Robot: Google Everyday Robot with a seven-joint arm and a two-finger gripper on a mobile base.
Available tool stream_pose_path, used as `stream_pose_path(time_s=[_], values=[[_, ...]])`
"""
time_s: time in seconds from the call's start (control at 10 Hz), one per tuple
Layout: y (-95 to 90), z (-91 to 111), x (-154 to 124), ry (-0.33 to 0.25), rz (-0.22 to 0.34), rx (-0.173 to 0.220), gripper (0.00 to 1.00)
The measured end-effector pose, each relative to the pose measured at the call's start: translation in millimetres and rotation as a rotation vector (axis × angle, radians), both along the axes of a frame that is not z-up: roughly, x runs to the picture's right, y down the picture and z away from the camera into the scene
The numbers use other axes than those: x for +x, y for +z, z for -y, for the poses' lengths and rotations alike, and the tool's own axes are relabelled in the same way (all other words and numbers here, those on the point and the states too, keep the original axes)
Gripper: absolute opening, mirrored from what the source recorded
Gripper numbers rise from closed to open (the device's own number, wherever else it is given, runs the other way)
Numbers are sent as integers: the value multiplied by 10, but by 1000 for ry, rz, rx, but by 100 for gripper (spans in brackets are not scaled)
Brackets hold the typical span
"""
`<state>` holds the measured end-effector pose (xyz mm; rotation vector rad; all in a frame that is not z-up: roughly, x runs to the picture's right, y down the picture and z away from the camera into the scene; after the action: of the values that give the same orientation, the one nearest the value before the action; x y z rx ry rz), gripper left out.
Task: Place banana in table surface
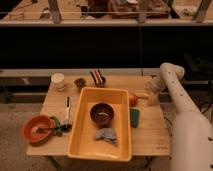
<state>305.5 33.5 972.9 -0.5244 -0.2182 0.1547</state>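
my end effector (153, 94): low over tabletop (150, 134), grip state can't tell; banana (142, 95) just beside it, toward yellow tub (75, 131).

tub (82, 140) blocks centre, bare table (150, 132) beside claw (152, 93) at right edge

This looks like a robot test lab. A small plank table surface (150, 132) stands alone on a speckled floor (15, 112) that shows at 9 o'clock. The table is staged with mismatched props: a yellow tub (80, 142), an orange bowl (29, 131) and a paper cup (58, 80). Behind it, at 12 o'clock, runs a dark partition (100, 47) with metal posts (54, 12), and beyond that are cluttered workbenches (125, 7). A white robot arm (175, 95) reaches in from 3 o'clock, its gripper (153, 96) over the table's right edge.
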Motion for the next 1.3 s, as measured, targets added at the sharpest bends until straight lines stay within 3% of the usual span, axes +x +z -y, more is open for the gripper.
stream_pose_path(time_s=[0.7, 1.3], values=[[-112, -63, -48, -51, -35, -37, 80], [36, -228, 7, -35, -33, -95, 78]])
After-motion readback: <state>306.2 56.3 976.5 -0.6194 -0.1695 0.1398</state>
